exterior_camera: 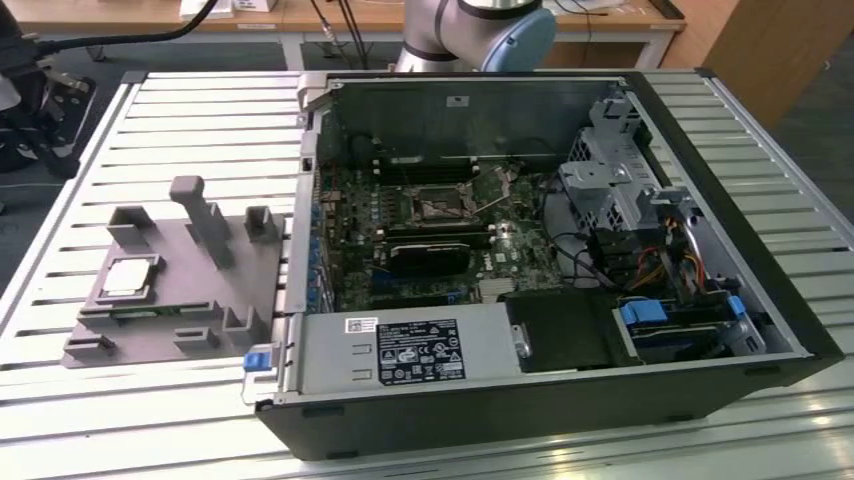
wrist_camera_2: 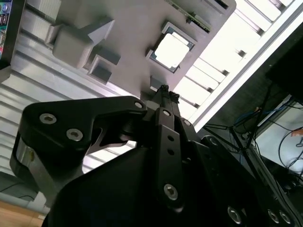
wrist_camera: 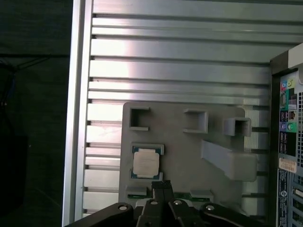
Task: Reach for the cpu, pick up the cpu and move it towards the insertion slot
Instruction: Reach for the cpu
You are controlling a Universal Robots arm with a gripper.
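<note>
The cpu (exterior_camera: 130,277) is a small square chip with a shiny silver top, lying flat in a recess of the grey fixture plate (exterior_camera: 160,330) at the exterior view's left. Both wrist views look down on the cpu (wrist_camera: 145,164) (wrist_camera_2: 171,48). My gripper (wrist_camera: 161,185) hangs above the plate, a little to one side of the chip and apart from it. Its two black fingers are shut together with nothing between them, as the gripper (wrist_camera_2: 168,92) also shows in the second wrist view. The insertion slot (exterior_camera: 438,207) is a dark square socket with a metal frame on the motherboard inside the open case.
The fixture plate carries upright grey blocks (exterior_camera: 203,215) near the chip. The open computer case (exterior_camera: 320,180) stands on the slatted aluminium table (exterior_camera: 200,110), with a long black card (exterior_camera: 427,257), a power supply (exterior_camera: 400,352) and a drive cage (exterior_camera: 607,185) inside. The table edge (wrist_camera: 78,118) lies beyond the plate.
</note>
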